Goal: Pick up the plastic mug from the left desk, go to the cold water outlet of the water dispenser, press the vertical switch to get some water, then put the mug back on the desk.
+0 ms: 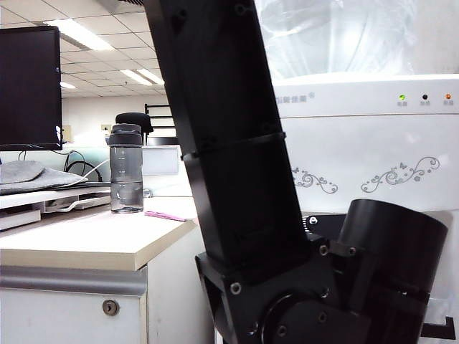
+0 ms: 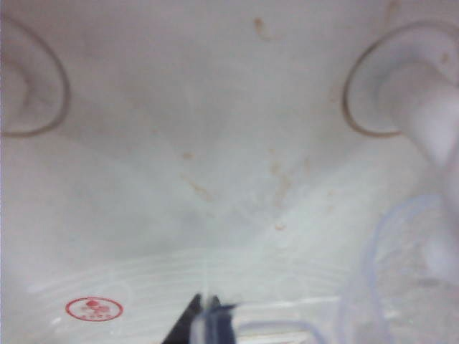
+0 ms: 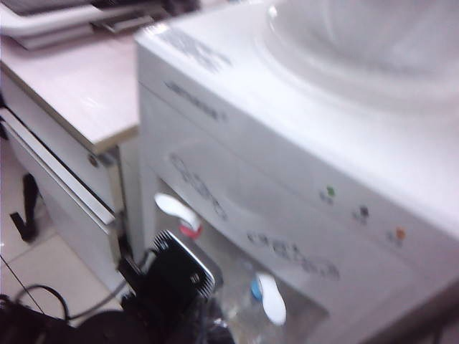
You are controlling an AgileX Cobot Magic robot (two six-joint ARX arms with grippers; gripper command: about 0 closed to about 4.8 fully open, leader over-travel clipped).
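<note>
My left pincer (image 2: 208, 315) is clamped on the clear mug (image 2: 401, 279) inside the dispenser (image 1: 358, 143) alcove, below the blue-collared tap (image 3: 269, 295), to catch water; my right pincer is out of view, so I cannot tell its state.

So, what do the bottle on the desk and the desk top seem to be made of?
The bottle looks like smoky-grey translucent plastic with a dark cap: the background shows faintly through its wall. The desk top looks like pale wood-look laminate, matte, with a grey edge strip; whether it is real wood cannot be told.
</note>
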